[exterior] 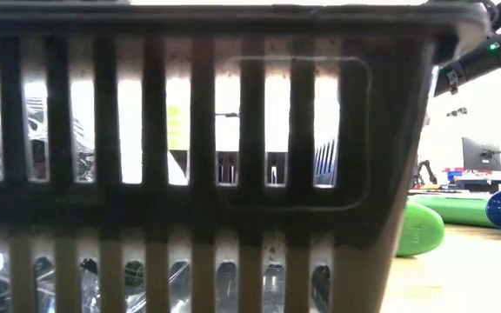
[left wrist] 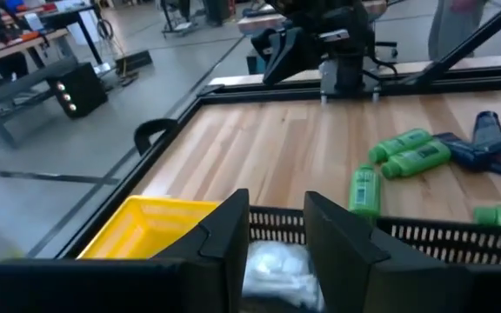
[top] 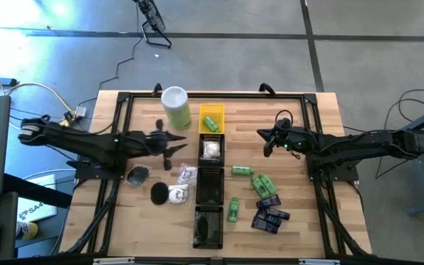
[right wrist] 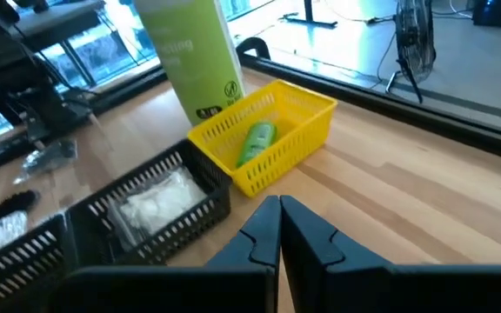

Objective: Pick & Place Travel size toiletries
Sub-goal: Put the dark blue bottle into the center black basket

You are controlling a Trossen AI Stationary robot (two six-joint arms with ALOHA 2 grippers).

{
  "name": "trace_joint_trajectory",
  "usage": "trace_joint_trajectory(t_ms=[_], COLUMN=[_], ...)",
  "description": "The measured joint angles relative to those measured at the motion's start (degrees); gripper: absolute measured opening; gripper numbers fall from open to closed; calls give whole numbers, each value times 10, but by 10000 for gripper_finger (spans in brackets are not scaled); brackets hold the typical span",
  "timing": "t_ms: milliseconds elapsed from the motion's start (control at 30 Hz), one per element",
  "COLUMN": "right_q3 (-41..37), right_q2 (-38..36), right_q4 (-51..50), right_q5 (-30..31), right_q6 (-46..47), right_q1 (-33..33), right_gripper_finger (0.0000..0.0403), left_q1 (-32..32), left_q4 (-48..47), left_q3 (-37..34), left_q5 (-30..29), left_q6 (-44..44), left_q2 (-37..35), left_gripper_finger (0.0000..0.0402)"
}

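The left gripper (top: pixel 177 144) hovers beside the black tray (top: pixel 212 150), fingers (left wrist: pixel 230 233) slightly parted and pinching nothing. A white wrapped piece (left wrist: pixel 278 269) lies inside that tray, just beyond the fingertips. A green bottle (right wrist: pixel 255 143) lies in the yellow tray (right wrist: pixel 298 130) adjoining. The right gripper (top: pixel 269 143) waits across the black tray, pressed together.

Bottles and tubes right of trays (top: pixel 210 180); canister (top: pixel 176 107) left.
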Motion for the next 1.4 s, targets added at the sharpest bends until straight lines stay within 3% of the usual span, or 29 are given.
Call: trace_joint_trajectory(t_ms=[267, 467, 800, 1100, 1200, 1400], right_q3=[0, 0, 0, 21, 59, 170], right_q2=[0, 0, 0, 0, 0, 33], right_q4=[17, 17, 17, 11, -42, -249], right_q5=[0, 0, -2, -21, -1, 56], right_q6=[0, -1, -1, 45, 45, 93], right_q1=[0, 0, 0, 23, 52, 115], right_gripper_finger=[2, 2, 2, 3, 3, 3], left_q1=[0, 0, 0, 0, 0, 0], left_q4=[-66, -78, -80, -80, -80, -80], left_q3=[-61, -99, -106, -106, -106, -106], left_q5=[8, 19, 19, 19, 19, 19], left_q6=[9, 9, 86, 88, 88, 88], left_q2=[-168, -234, -243, -242, -242, -242], left_gripper_finger=[109, 109, 109, 109, 109, 109])
